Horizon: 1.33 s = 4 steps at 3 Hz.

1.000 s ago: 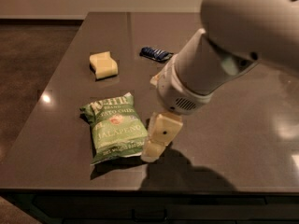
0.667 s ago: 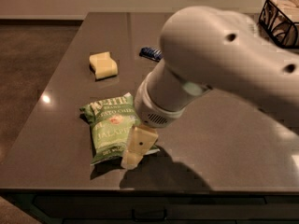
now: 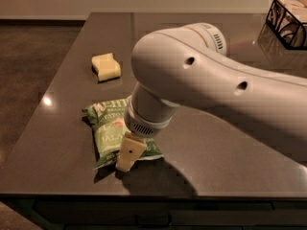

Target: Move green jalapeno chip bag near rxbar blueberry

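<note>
gripper [image 3: 129,152] | now down over bag [image 3: 108,128] lower-right edge, in from its right | grip state: cannot tell | rxbar hidden behind arm [image 3: 216,85] | pickup likely next

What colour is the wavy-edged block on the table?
The wavy-edged block is pale yellow in the camera view; the gripper is at the green jalapeno chip bag.

This is likely an office break area: a dark glossy counter surface [image 3: 220,171] has a black wire basket [image 3: 287,19] at its far corner and the green jalapeno chip bag [image 3: 106,128] lying on it. The gripper [image 3: 127,156] is down at that bag's near end.
</note>
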Tool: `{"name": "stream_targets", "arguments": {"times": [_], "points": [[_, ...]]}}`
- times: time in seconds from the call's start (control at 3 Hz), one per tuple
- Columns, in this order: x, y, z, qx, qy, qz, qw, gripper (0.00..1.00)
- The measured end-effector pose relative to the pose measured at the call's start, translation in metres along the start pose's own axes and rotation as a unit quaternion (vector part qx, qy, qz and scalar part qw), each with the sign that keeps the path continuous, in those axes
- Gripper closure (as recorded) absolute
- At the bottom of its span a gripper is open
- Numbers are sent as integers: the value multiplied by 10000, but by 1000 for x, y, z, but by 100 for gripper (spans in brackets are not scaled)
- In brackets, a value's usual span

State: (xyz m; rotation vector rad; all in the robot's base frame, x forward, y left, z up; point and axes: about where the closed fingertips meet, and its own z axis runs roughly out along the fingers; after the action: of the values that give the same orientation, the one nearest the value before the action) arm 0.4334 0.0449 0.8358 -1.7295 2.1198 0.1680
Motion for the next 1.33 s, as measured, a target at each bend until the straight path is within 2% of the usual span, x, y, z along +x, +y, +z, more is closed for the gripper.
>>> {"name": "stream_targets", "arguments": {"times": [0.33,0.67,1.0,1.33], "points": [[1,-8,-4,72,55,172,9998,40],[4,-27,-21,201,-11,372,9991,63],[13,-59,-45,495,-70,622,9968,87],[30,-102,-72,870,-78,907,9920,100]]}}
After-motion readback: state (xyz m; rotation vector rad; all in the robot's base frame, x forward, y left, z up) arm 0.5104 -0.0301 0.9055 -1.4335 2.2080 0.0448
